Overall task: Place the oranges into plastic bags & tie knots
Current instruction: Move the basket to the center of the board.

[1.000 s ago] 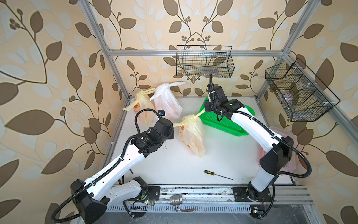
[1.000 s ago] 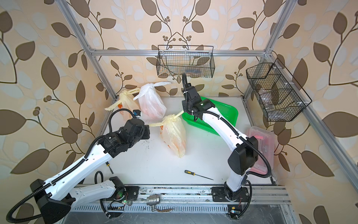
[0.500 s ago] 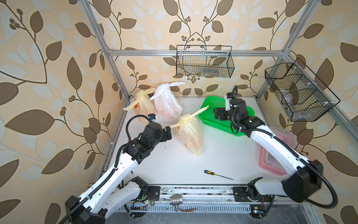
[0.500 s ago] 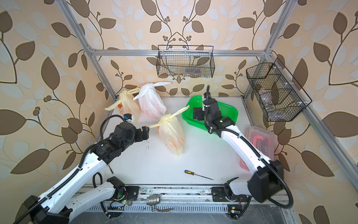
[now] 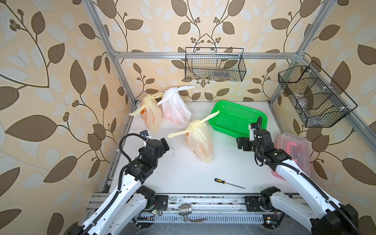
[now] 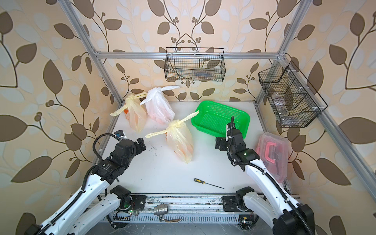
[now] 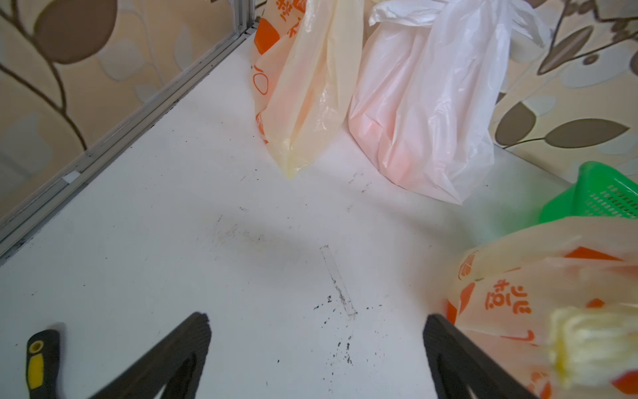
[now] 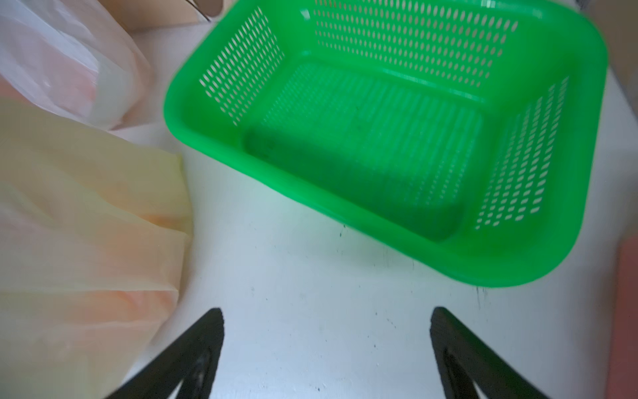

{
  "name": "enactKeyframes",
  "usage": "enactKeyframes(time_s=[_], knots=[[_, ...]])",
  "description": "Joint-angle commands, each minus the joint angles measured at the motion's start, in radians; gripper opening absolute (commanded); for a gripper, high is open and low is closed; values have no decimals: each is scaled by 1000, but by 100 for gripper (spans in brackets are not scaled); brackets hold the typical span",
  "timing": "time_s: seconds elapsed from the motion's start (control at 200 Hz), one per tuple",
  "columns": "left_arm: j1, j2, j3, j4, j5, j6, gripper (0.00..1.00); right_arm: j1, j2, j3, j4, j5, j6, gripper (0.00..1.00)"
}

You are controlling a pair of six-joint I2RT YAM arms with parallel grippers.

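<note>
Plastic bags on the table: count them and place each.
3. One pale yellow bag in the back left corner, the white bag beside it, a second pale yellow bag mid-table beside the green basket. None appears hidden.

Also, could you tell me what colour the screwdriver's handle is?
Black and yellow handle, clearest in the left wrist view.

Can't make out the oranges [image 5: 200, 148], just an orange glow through the plastic bags [image 5: 175, 109] mid-frame; right arm [image 5: 295, 175] hides part of the clear box [image 5: 297, 142], right side.

leaf-patterned walls [image 5: 50, 81] (white tabletop [image 5: 183, 173])
</note>
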Motion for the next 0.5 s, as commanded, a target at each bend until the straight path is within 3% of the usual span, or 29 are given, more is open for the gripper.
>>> enactKeyframes(time_s=[0.0,0.135,0.28,0.42,0.5], knots=[[40,17,-10,111,-89,-35,99,-81,57,-27,-21,-98,60,92],[57,64,-37,174,-188,21,99,-183,117,-66,16,-181,57,92],[60,79,-123,342,-302,173,99,-206,171,-73,120,-50,39,93],[77,125,-167,458,-349,300,99,-209,194,-88,305,123,-24,100],[88,154,-190,525,-360,372,99,-218,240,-83,397,146,-81,100]])
